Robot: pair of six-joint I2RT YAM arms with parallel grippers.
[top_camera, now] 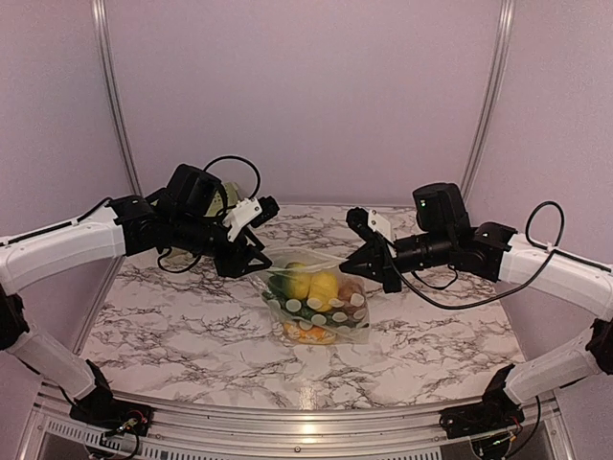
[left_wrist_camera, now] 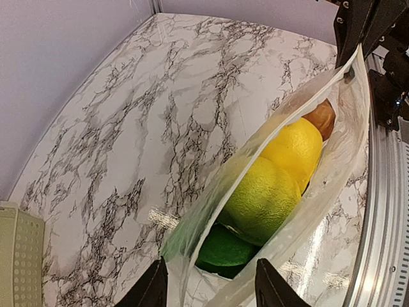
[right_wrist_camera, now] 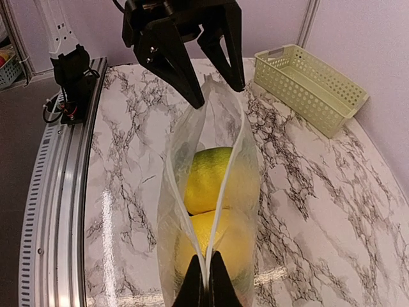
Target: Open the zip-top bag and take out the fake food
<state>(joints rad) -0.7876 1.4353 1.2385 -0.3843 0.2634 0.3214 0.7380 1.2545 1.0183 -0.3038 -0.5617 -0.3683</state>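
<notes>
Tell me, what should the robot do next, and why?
Probably close the left end effector on one lip of the bag and pull it aside: the right end effector pinches the other end, the mouth is narrow, the food inside.

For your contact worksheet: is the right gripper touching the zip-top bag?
Touching. Right wrist view: the right gripper is pinched shut on the zip-top bag.

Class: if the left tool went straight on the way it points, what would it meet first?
The bag: its near end sits inside the left tool, whose jaws stand open, so it would press into the plastic first, then probably the dark green food inside. Depth is unclear.
</notes>
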